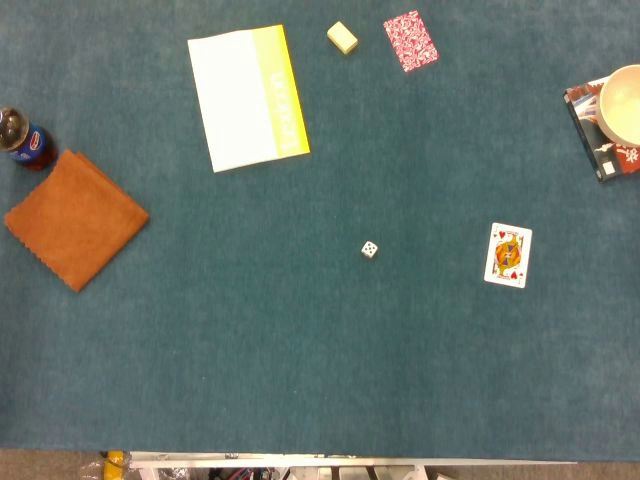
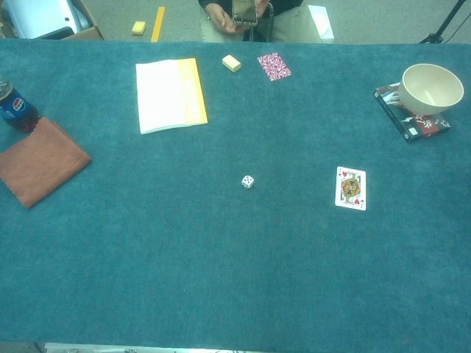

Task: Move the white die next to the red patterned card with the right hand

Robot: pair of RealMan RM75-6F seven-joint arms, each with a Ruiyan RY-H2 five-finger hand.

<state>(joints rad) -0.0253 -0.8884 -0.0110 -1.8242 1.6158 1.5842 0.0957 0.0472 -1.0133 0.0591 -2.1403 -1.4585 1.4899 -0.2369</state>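
Observation:
The white die [image 1: 369,249] [image 2: 248,181] lies alone near the middle of the teal table. The red patterned card [image 1: 410,41] [image 2: 274,66] lies face down at the far edge, well beyond the die and slightly to its right. Neither of my hands shows in the head view or the chest view.
A face-up playing card [image 1: 508,255] [image 2: 350,188] lies right of the die. A yellow-white booklet [image 1: 248,97], a small yellow block [image 1: 342,37], an orange cloth [image 1: 76,218], a cola bottle [image 1: 22,139], and a bowl [image 2: 432,87] on a dark box [image 2: 411,121] sit around the edges.

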